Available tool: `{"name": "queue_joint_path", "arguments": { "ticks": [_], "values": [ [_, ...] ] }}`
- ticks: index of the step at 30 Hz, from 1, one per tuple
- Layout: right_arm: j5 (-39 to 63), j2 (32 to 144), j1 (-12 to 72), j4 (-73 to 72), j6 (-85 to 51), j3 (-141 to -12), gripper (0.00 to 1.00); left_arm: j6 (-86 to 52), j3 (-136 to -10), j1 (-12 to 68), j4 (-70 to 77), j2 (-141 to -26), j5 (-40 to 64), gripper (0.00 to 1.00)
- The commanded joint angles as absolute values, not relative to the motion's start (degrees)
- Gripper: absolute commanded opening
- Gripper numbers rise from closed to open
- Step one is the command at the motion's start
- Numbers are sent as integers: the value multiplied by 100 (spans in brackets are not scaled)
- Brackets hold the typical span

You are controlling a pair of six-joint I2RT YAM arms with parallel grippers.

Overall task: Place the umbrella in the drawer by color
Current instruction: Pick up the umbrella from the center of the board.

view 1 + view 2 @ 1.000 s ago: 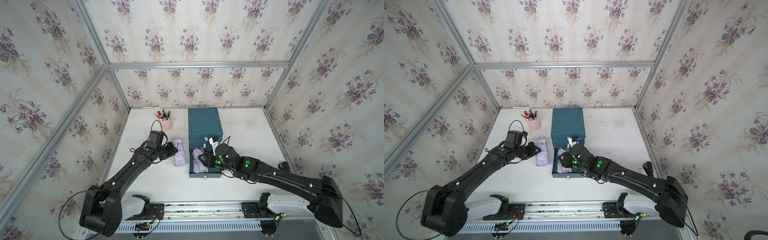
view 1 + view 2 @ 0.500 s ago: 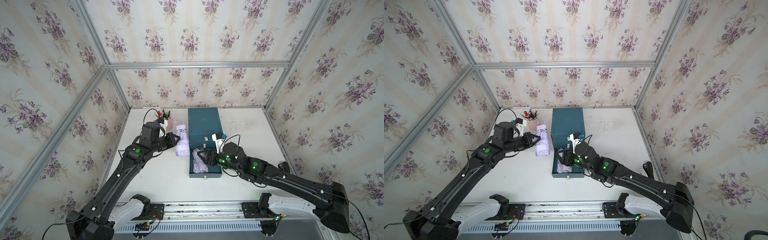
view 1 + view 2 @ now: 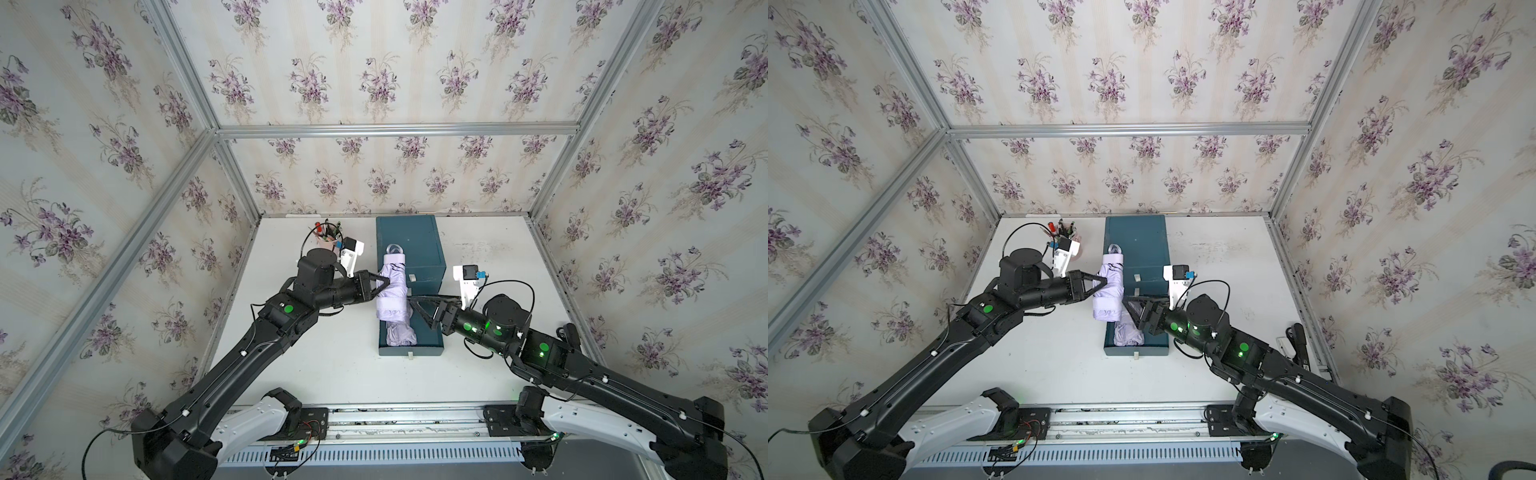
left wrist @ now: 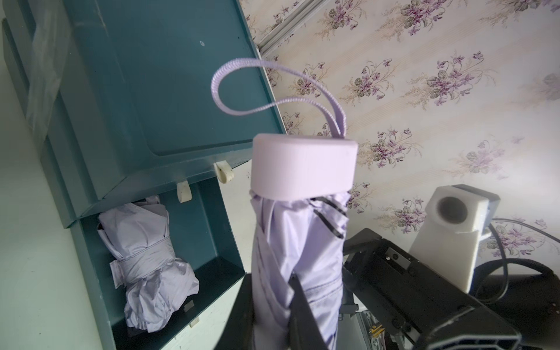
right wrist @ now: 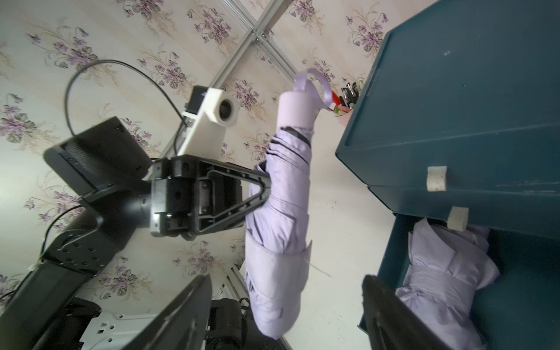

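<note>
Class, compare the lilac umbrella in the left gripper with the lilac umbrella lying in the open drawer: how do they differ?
The held umbrella is in the air, clamped by the left gripper; the drawer umbrella lies loose in the open drawer. The held umbrella shows its cap and strap loop; the drawer umbrella shows only crumpled fabric. Both are lilac and folded.

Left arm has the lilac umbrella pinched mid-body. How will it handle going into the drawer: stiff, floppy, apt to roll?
Probably stiff lengthwise: the lilac umbrella barely sags from one pinch by the left gripper. Its loose fabric dents under the fingers, so it may twist or slip. Rounded, it could roll against the stored umbrella in the drawer.
</note>
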State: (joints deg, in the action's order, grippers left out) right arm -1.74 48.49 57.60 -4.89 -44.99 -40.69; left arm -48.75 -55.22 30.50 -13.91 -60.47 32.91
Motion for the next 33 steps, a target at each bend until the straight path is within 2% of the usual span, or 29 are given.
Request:
{"name": "queue_joint_path", "arguments": {
  "ticks": [1,6,9,16,19,22,27,31,32,33],
  "values": [
    [110,5001,5736,-1019,-4493,-4090,82,-5262,-5375,3063,-358,-6022,3682,0],
    [574,5501,5735,-1281,-4614,-4104,79,-5368,-5336,3073,-263,-5924,3588,0],
    [850,5681,5756,-1574,-4643,-4098,72,-5383,-5324,3072,-265,-5950,3562,0],
    [865,5712,5818,-1570,-4583,-4101,67,-5316,-5300,3076,-484,-5865,3251,0],
    [821,5779,5896,-1483,-4582,-4090,62,-5365,-5261,3078,-412,-5845,3196,0],
    [663,5750,5945,-1440,-4617,-4017,53,-5371,-5247,3081,-390,-5862,3188,0],
    [535,5630,5944,-1323,-4580,-4056,32,-5390,-5204,3085,-325,-5930,3251,0],
    [527,5629,5945,-1221,-4597,-4148,11,-5357,-5180,3093,-351,-5972,3287,0],
    [513,5613,5947,-1177,-4597,-4164,5,-5344,-5156,3090,-352,-5989,3278,2],
    [453,5587,5949,-1093,-4603,-4183,0,-5291,-5150,3102,-385,-6002,3260,10]
  ]
}}
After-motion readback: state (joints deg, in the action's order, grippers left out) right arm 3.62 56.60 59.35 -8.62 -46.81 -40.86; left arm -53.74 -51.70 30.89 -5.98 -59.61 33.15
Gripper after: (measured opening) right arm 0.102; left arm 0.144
